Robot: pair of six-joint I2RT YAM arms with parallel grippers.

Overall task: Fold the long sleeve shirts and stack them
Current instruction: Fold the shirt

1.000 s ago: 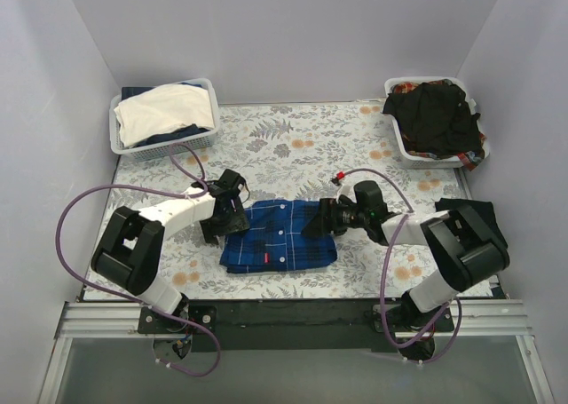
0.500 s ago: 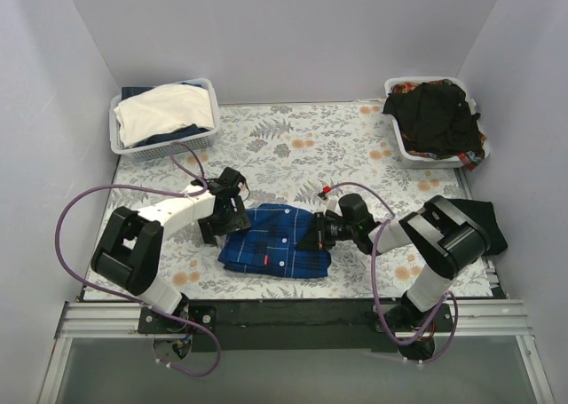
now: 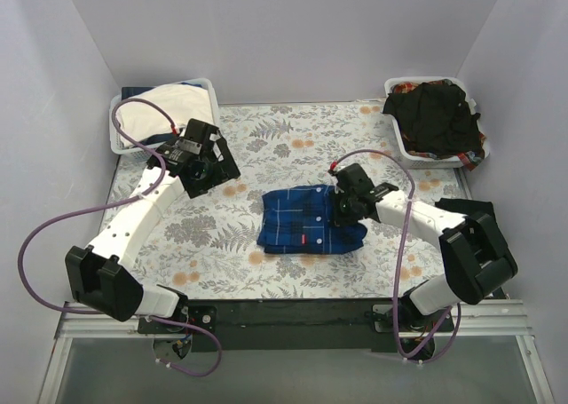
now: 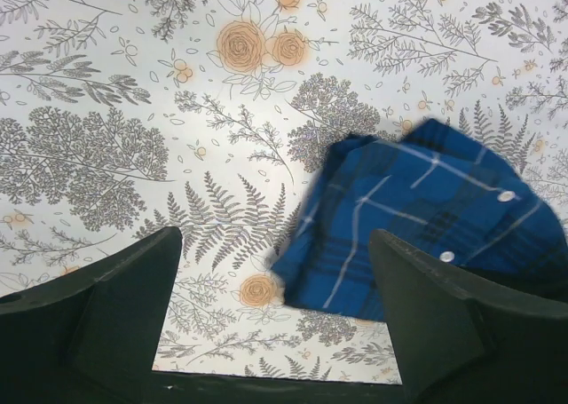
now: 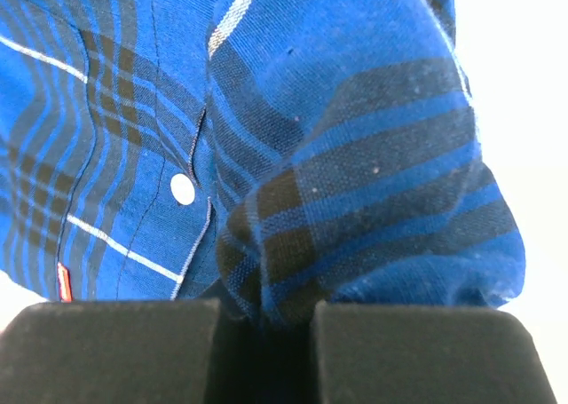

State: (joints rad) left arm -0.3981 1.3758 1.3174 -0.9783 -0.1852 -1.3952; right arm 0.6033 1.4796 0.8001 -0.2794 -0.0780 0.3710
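Note:
A royal-blue plaid shirt (image 3: 302, 219) lies folded on the flowered table (image 3: 293, 146), right of centre. My right gripper (image 3: 346, 212) is shut on the shirt's right edge. In the right wrist view a bunched fold of plaid shirt (image 5: 355, 182) is pinched in my right gripper (image 5: 266, 337). My left gripper (image 3: 216, 166) hangs open, back and left of the shirt, apart from it. The left wrist view shows the plaid shirt (image 4: 417, 217) ahead and to the right, with nothing in the left gripper (image 4: 275, 333). A black shirt (image 3: 435, 115) is heaped in the back right basket.
A white lattice basket (image 3: 117, 139) at the back left holds a white cloth (image 3: 164, 106). A second white basket (image 3: 405, 145) stands at the back right. Dark cloth (image 3: 484, 210) lies at the table's right edge behind my right arm. Walls close in three sides.
My right gripper has shut on the plaid shirt's right edge and pulled the shirt to the right. My left gripper has opened wider and drawn away to the back left.

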